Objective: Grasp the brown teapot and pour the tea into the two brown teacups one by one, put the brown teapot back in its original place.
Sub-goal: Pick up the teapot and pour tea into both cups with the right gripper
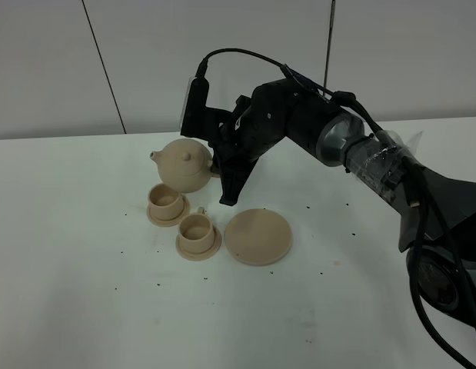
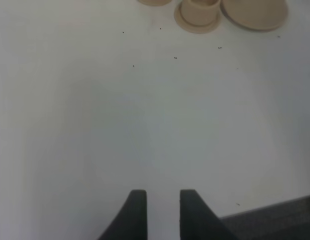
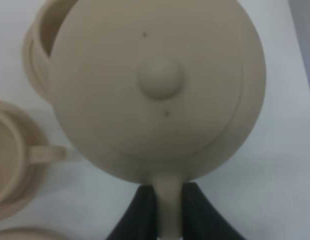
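The step in hand is judged to be the start of the first pouring. The brown teapot [image 1: 182,165] is held off the large saucer [image 1: 258,236], which lies bare on the white surface [image 1: 84,307]. It is placed just behind the farther teacup [image 1: 167,201], with the spout [image 1: 155,156] turned away from the arm. The teapot appears almost upright, so it is thought that no tea is poured yet. The nearer teacup [image 1: 198,234] stands just beside the large saucer.

For the next move, the spout must be brought over the opening of the farther teacup. Then the wrist must be rolled slowly, so that the teapot is tipped toward its spout. Care is needed that the lid is not lost and that the small teacup is not pushed.

The right tool [image 3: 169,189] is clenched on the loop handle [image 3: 168,215] of the teapot. Its dark fingers [image 3: 143,212] are pressed on both sides of the handle and are parted no wider than it. In the right wrist view the lid knob [image 3: 161,77] is seen from above, and the farther teacup is partly hidden by the teapot.

The left tool [image 2: 159,194] is seen over bare surface, well apart from the crockery. Its fingers are parted only a little; nothing is held and nothing is touched.
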